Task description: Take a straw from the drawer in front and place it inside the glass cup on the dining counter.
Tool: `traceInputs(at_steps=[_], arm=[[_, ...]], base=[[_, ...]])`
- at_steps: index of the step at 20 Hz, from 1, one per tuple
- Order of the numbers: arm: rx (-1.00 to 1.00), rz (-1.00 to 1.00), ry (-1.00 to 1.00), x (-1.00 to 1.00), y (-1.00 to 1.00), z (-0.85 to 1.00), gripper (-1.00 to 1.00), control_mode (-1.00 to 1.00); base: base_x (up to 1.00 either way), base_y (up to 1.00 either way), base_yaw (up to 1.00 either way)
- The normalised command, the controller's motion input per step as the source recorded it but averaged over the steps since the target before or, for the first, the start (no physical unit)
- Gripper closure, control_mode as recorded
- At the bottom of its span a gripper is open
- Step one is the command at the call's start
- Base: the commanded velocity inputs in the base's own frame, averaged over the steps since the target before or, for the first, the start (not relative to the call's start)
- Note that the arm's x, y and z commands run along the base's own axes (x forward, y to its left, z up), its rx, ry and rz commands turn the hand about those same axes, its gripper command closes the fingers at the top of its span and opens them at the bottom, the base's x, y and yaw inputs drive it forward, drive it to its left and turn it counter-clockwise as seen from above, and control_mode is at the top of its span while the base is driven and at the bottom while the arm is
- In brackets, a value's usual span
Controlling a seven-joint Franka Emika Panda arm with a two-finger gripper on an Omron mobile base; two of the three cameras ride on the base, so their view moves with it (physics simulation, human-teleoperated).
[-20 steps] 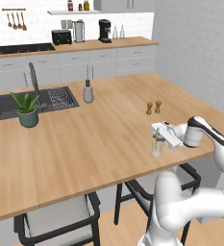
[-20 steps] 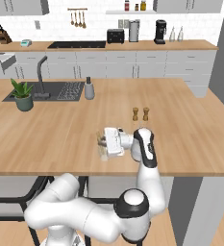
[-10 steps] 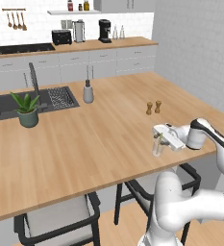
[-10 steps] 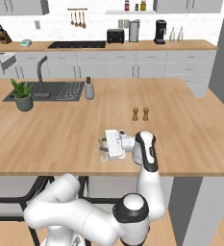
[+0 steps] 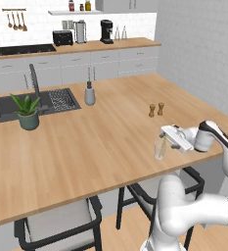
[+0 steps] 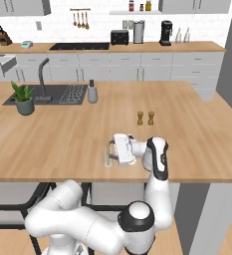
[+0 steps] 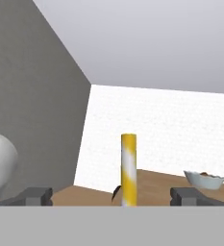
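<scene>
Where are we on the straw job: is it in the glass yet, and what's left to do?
Apparently done: the thin pale-yellow straw stands upright in the small clear glass cup on the light-wood dining counter. In hand: nothing; the tool is open, its fingertips apart from the straw on either side. Left: only backing the arm away.

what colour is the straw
Yellow with pale whitish stripes; the straw shows best in the hand view, standing between the open fingertips.

White arm [image 6: 157, 159], dark joints
</scene>
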Motion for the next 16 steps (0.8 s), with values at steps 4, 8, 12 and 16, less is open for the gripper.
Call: traceInputs(at_steps=[4, 8, 12, 16], arm=[[0.01, -0.02, 0.03, 0.04, 0.00, 0.37, -1.00, -1.00], [0.00, -0.04, 0.06, 0.01, 0.00, 0.41, -1.00, -1.00], [0.00, -0.02, 0.00, -0.13, 0.02, 0.58, -1.00, -1.00], [-0.01, 0.00, 0.00, -0.39, 0.18, 0.59, -1.00, -1.00]], base=[[0.00, 0.00, 0.00], [0.00, 0.00, 0.00], [0.00, 0.00, 0.00], [0.00, 0.00, 0.00]])
